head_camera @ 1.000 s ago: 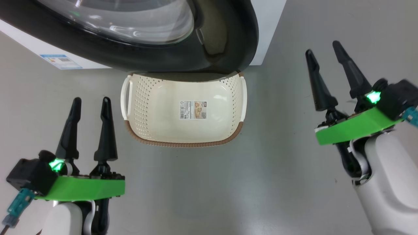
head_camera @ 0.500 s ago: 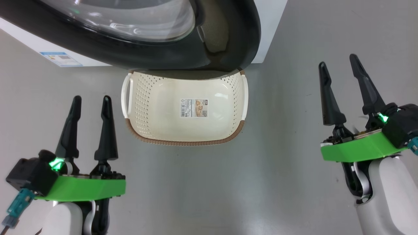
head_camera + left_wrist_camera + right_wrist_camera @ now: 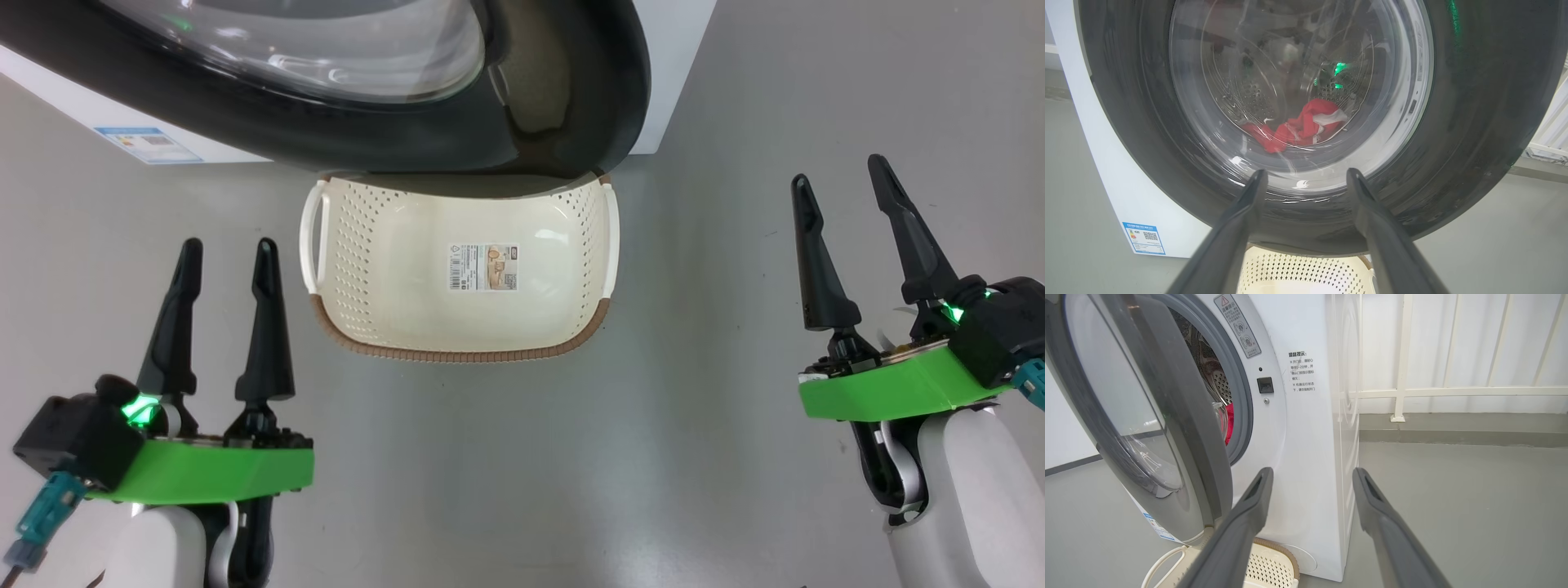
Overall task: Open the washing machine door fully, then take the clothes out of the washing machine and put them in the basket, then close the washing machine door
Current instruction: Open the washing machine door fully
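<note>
from the head, we see the small cream-white, brown-rimmed perforated plastic basket (image 3: 457,357) on the grey floor (image 3: 522,474), just in front of the big white front-loading washing machine (image 3: 669,73). its far edge is tucked under the large round, glossy black-rimmed, glass-windowed door (image 3: 343,139). we judge it is parked there so garments can drop straight in. it holds nothing but its paper label (image 3: 483,269). our left pincer (image 3: 228,247) hangs near and left of the basket and our right pincer (image 3: 838,170) to its right, both with fingers spread, empty and touching nothing.

along the left wrist, we look through the door glass at the bright red clothes (image 3: 1298,128) with white trim, lying low in the perforated steel drum (image 3: 1249,98).

along the right wrist, the door stands ajar, not swung wide, so we judge that opening it fully comes first. a strip of red shows past the grey rubber ring (image 3: 1245,412), with the basket below.
</note>
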You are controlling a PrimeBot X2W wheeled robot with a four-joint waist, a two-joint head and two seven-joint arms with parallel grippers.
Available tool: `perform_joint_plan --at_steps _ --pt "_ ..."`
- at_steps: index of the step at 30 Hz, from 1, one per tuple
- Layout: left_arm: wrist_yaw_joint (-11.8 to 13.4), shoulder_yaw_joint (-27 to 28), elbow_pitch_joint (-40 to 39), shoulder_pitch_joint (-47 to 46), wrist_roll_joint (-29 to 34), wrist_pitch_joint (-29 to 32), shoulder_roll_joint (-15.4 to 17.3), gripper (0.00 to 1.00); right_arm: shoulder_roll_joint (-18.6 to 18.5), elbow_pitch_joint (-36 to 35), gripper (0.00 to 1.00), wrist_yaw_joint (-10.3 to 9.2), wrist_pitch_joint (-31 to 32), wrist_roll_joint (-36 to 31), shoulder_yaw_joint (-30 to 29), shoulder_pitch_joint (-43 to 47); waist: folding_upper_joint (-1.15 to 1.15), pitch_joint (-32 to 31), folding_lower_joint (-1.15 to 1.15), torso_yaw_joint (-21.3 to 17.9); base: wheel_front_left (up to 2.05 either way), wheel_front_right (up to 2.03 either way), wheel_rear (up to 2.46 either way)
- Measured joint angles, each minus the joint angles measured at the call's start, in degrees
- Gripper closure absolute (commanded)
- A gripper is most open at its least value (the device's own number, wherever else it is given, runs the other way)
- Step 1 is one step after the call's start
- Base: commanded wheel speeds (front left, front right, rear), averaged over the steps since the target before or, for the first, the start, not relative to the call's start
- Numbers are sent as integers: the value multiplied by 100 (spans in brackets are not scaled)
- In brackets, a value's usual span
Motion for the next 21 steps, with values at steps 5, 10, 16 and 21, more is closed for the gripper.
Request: perform_joint_plan --at_steps 5,10,16,21 --pt "0 -2 0 0 0 0 0 0 2 1 0 0 0 3 2 0 0 10 0 -2 0 0 0" --pt "0 -3 -4 0 0 0 0 0 3 21 0 0 -1 8 14 0 0 15 0 6 0 0 0" --pt "0 -7 -1 0 1 0 0 0 4 56 0 0 -1 9 19 0 0 9 0 -2 0 0 0" --pt "0 -16 9 1 1 0 0 0 2 268 100 0 -2 87 193 3 0 -39 0 9 0 0 0"
